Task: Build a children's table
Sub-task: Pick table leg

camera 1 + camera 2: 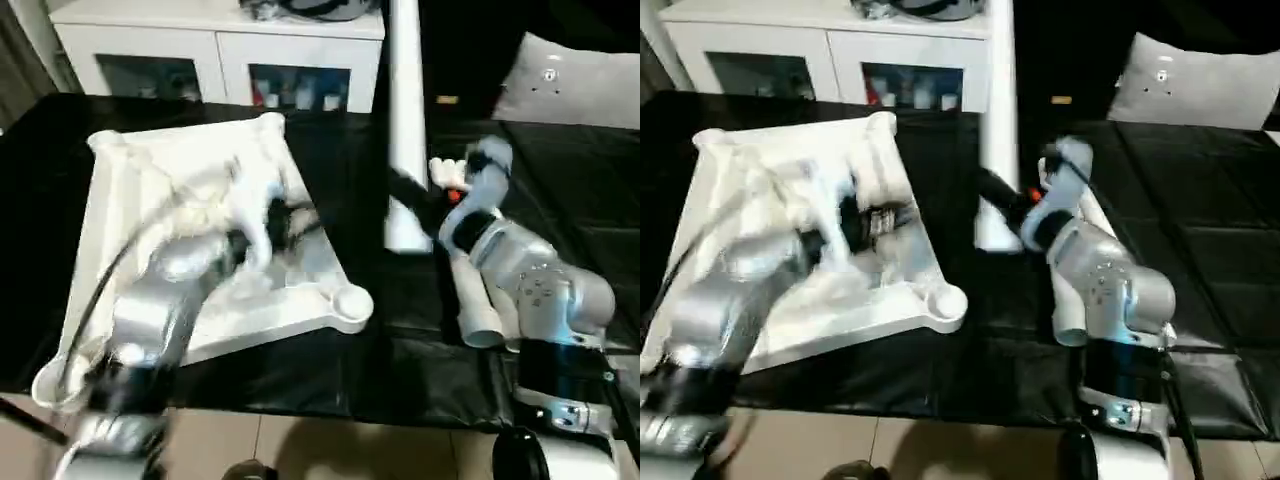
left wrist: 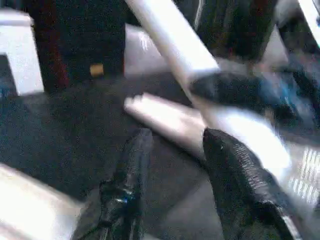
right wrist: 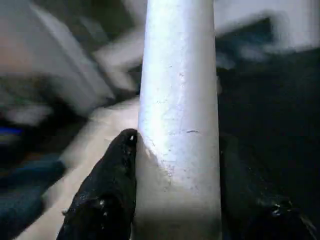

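The children's table top lies underside up on the left of the black work table, with a round corner socket towards me. My left gripper hovers over its right half; in the left wrist view its fingers stand apart with nothing between them. My right gripper is shut on a white leg that stands nearly upright just right of the top. In the right wrist view black fingers press on both sides of that leg. More legs lie on the black cover under my right forearm.
A white cabinet with glass doors stands behind the work table. A grey cushion rests at the back right. The black table's front edge runs close to me, with tiled floor below it.
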Robot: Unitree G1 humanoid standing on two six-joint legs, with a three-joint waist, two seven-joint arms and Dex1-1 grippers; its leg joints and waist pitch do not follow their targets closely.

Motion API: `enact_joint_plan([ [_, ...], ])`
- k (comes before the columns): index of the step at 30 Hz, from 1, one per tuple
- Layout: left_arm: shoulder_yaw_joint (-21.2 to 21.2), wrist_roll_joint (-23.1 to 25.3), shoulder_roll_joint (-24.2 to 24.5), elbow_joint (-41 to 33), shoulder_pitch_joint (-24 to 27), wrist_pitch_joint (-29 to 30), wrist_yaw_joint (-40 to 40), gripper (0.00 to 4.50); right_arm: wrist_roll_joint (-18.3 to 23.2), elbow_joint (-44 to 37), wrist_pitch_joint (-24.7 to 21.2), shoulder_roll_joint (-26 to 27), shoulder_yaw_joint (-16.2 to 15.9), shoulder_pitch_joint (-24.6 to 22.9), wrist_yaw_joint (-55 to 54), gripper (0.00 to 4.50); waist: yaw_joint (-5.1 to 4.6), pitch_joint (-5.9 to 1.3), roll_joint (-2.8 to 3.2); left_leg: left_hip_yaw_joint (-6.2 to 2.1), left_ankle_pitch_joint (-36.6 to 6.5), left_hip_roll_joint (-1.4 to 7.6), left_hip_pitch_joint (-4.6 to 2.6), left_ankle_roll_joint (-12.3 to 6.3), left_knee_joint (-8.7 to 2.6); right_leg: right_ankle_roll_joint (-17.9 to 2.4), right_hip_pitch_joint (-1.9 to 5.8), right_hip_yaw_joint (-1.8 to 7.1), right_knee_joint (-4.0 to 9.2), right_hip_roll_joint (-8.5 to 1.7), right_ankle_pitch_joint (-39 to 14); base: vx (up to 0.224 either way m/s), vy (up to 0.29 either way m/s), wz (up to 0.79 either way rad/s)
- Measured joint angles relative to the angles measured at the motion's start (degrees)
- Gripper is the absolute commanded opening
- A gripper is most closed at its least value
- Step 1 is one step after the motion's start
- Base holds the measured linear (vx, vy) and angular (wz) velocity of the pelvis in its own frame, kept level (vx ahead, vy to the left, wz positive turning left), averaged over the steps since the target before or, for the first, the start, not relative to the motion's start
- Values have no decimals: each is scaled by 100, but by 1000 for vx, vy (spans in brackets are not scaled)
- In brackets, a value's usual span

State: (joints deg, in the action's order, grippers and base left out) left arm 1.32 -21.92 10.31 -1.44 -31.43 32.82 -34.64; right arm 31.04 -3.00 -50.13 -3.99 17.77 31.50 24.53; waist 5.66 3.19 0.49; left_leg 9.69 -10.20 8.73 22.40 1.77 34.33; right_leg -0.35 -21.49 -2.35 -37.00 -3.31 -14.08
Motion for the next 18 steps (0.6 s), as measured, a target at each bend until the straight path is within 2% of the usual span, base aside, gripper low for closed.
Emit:
enact_joint_plan([
  [1,161,-215,-154,75,-147,102,113,224,209,-95,-5,2,13,-43,207,189,11,0,-1,0,0,0,1,-3,2,-1,0,0,0,0,1,0,0,0],
  [2,469,-565,-404,178,-386,292,301,254,487,-188,-56,-11,72,-89,502,189,33,3,-8,1,1,0,4,-13,8,-4,0,0,0,0,2,0,0,0],
  [3,653,-824,-565,209,-536,406,416,254,624,-232,-86,-14,85,-106,663,189,54,5,-16,2,10,0,4,-29,10,-5,2,-1,-1,-2,3,0,0,0],
  [6,988,-1433,-874,295,-802,660,687,263,901,-329,-111,-61,61,-177,960,188,85,3,-29,4,13,0,4,-38,15,-13,4,1,1,-3,8,0,0,0],
  [8,1233,-1824,-1079,395,-882,785,842,299,1038,-397,-137,-111,29,-307,1129,188,97,10,-40,5,13,0,5,-35,15,-13,4,0,1,-4,12,0,0,0],
  [12,1479,-2347,-1396,397,-981,990,1011,316,1212,-581,-214,-131,-85,-510,1301,188,107,16,-50,5,14,0,9,-34,15,-10,2,-2,1,-5,16,0,0,0],
  [13,1487,-2407,-1442,391,-1008,1026,1028,316,1225,-590,-215,-132,-122,-510,1309,188,107,16,-51,5,14,0,9,-35,15,-9,3,-2,3,-5,18,0,0,0],
  [15,1493,-2565,-1549,383,-1042,1107,1092,343,1232,-596,-213,-147,-212,-515,1333,188,107,17,-51,5,15,0,9,-34,15,-8,4,-1,5,-5,19,0,0,0],
  [18,1463,-2650,-1631,362,-1061,1185,1201,345,1160,-606,-92,-252,-406,-598,1343,188,111,18,-53,5,15,0,10,-33,15,-5,3,-2,6,-5,21,0,0,0],
])
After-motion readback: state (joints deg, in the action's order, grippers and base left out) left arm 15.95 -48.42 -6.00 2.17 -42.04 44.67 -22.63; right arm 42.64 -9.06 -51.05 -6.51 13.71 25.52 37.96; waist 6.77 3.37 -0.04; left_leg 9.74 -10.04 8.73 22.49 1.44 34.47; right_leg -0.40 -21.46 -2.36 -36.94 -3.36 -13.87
